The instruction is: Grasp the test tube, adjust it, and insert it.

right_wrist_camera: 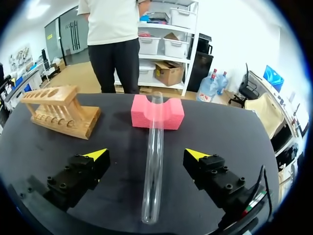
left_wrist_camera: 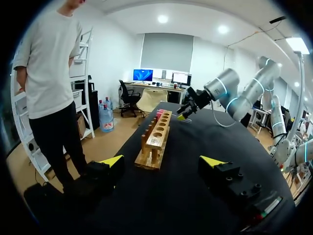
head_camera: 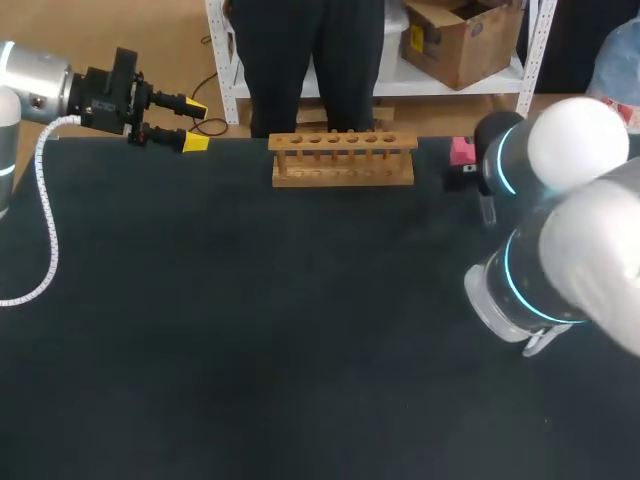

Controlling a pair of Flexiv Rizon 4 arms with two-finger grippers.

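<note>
- Right hand [right_wrist_camera: 145, 154]: fingers spread wide, low over the desk [right_wrist_camera: 234, 132], gripping nothing.
- Test tube [right_wrist_camera: 155, 142]: lies lengthwise between that hand's two yellow tips and, as far as you can see, touches neither. It is clear glass with nothing visible inside. Its far end rests in the groove of a pink foam block [right_wrist_camera: 171, 117] just ahead of the hand.
- Wooden rack [right_wrist_camera: 61, 112]: stands beside the block and apart from it. One row of round holes runs along its top bar, each showing open.
- Left hand [head_camera: 190, 125]: fingers wide apart, gripping nothing. It sits at the desk's far edge toward the left end, pointing along that edge at the rack and well apart from it.
- Edges and room: from the head view you find rack and block both close to the far edge. Dark desk surface stretches from them to the near edge.
- Right arm [head_camera: 560, 230]: partly hides your right hand and the test tube from above.
</note>
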